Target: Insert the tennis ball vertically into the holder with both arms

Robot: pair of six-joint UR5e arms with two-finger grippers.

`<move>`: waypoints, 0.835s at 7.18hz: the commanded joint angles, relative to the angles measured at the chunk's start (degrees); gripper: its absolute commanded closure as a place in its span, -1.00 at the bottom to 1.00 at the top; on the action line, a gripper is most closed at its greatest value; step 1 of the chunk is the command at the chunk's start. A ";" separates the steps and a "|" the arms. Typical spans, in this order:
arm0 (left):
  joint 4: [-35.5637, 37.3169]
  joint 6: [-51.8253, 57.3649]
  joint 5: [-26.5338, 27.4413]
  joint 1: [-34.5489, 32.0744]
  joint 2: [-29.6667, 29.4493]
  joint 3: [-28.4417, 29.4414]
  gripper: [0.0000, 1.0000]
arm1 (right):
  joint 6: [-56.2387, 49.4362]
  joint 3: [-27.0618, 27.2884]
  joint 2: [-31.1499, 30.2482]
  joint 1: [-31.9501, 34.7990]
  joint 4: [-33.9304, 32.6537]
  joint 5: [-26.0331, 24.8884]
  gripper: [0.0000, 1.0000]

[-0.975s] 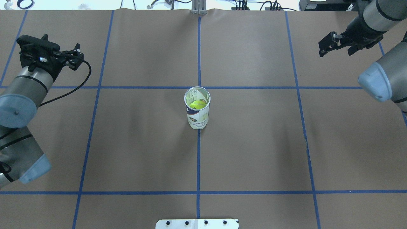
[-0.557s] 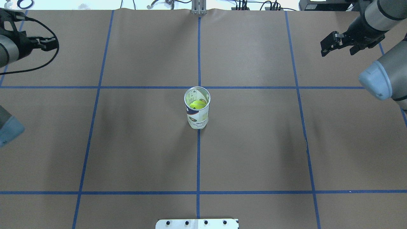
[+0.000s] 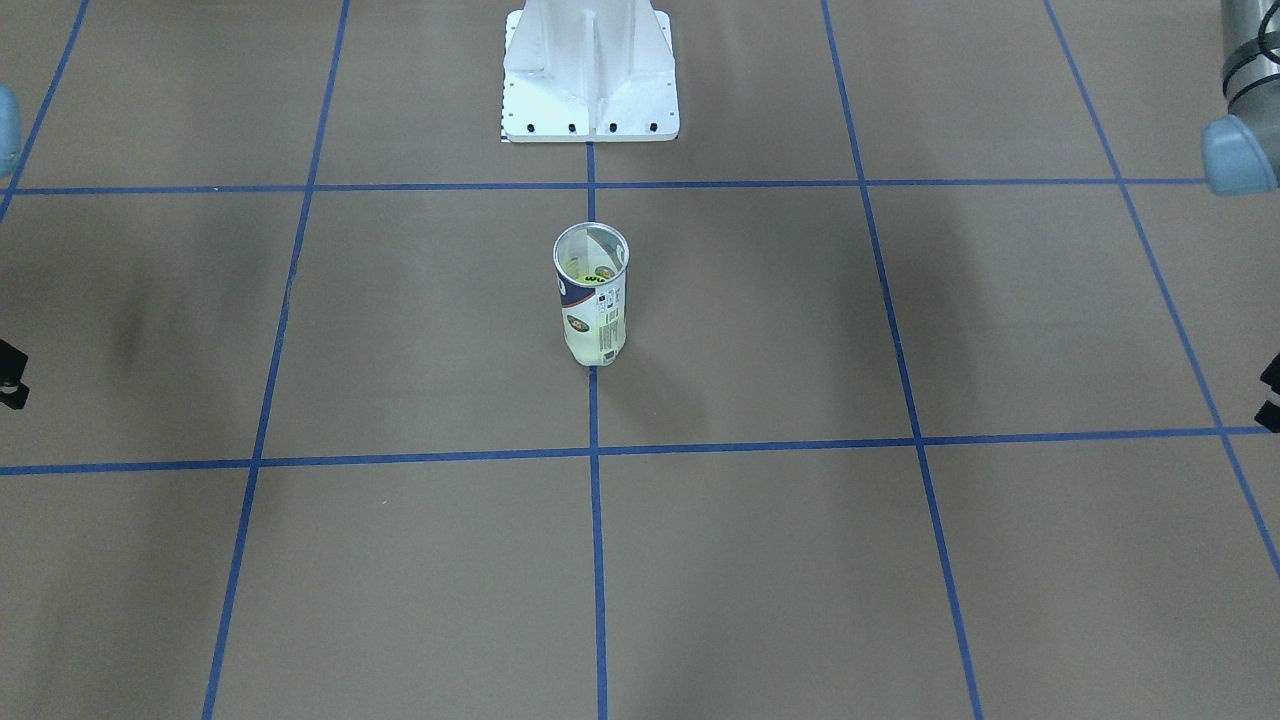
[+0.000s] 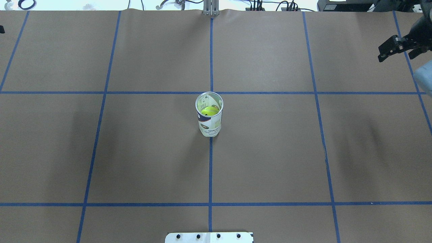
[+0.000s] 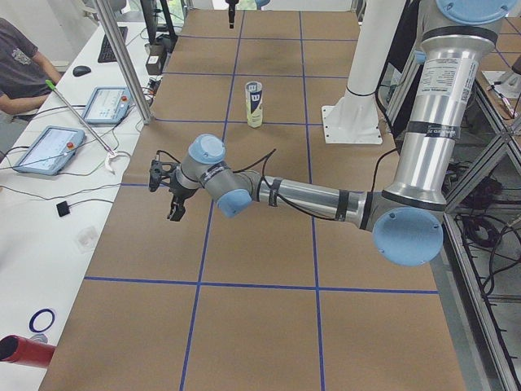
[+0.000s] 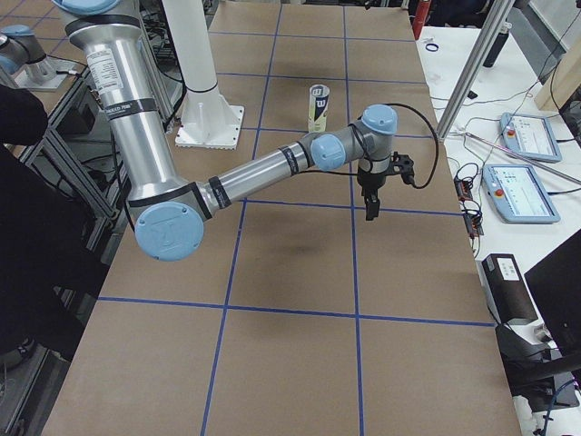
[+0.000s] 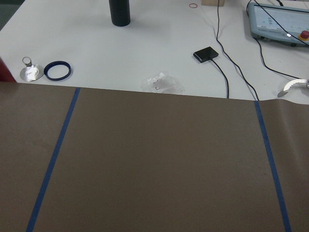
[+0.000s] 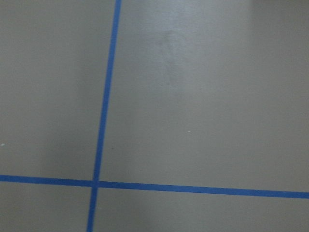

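Note:
The holder [image 4: 210, 121], a clear can with a white and navy label, stands upright at the table's middle. It also shows in the front view [image 3: 592, 310] and both side views [image 5: 255, 104] [image 6: 318, 107]. A yellow-green tennis ball [image 4: 209, 110] sits inside it. My right gripper [image 4: 395, 56] is open and empty at the far right edge, well away from the holder. My left gripper [image 5: 165, 194] hangs over the table's left end, far from the holder. It shows clearly only in the left side view, where it is open.
The white pedestal base [image 3: 590, 90] stands at the robot's side of the table [image 4: 209, 237]. Blue tape lines grid the brown table. Beyond the far edge is a white bench with pendants [image 7: 280, 19], cables and a blue ring [image 7: 58, 70]. A person [image 5: 20, 69] sits there.
Both arms have drawn outward from the holder. The left gripper has passed out of the overhead view at the left edge; the right has moved to the right edge. Holder and ball unmoved.

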 commanded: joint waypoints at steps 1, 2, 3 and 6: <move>1.37 1.85 -8.30 -2.11 0.41 3.02 -0.98 | -10.36 -3.52 -2.83 6.13 -0.02 3.36 -0.98; 2.24 5.26 -11.12 -3.33 0.07 5.74 -0.98 | -13.63 -4.58 -3.45 7.63 -0.02 3.37 -0.98; 3.03 17.13 -11.06 -4.73 0.24 7.42 -0.98 | -15.83 -5.11 -3.98 8.26 -0.02 3.28 -0.98; 22.94 40.78 -11.06 -10.81 -1.24 8.76 -0.98 | -21.65 -9.32 -4.07 10.45 -0.19 3.11 -0.98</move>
